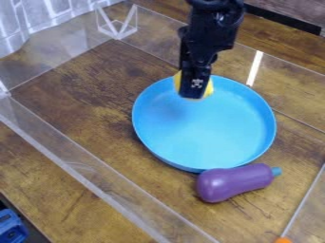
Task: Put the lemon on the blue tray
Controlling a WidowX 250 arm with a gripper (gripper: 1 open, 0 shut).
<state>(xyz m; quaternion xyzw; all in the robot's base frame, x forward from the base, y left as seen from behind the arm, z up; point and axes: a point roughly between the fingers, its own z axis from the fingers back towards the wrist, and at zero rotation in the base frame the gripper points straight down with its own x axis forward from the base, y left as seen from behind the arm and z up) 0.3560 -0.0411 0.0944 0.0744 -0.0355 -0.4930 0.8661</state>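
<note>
The lemon [204, 86], small and bright yellow, shows on either side of the black fingers of my gripper [193, 88], which is shut on it and points straight down. It hangs over the far left part of the blue tray [216, 133], just inside the rim. I cannot tell whether the lemon touches the tray floor. The tray is a wide round blue dish lying on the wooden table.
A purple eggplant [235, 182] lies on the wood just in front of the tray's near rim. Clear plastic walls [76, 152] run along the left and front of the table. A clear stand [114, 19] sits at the back left.
</note>
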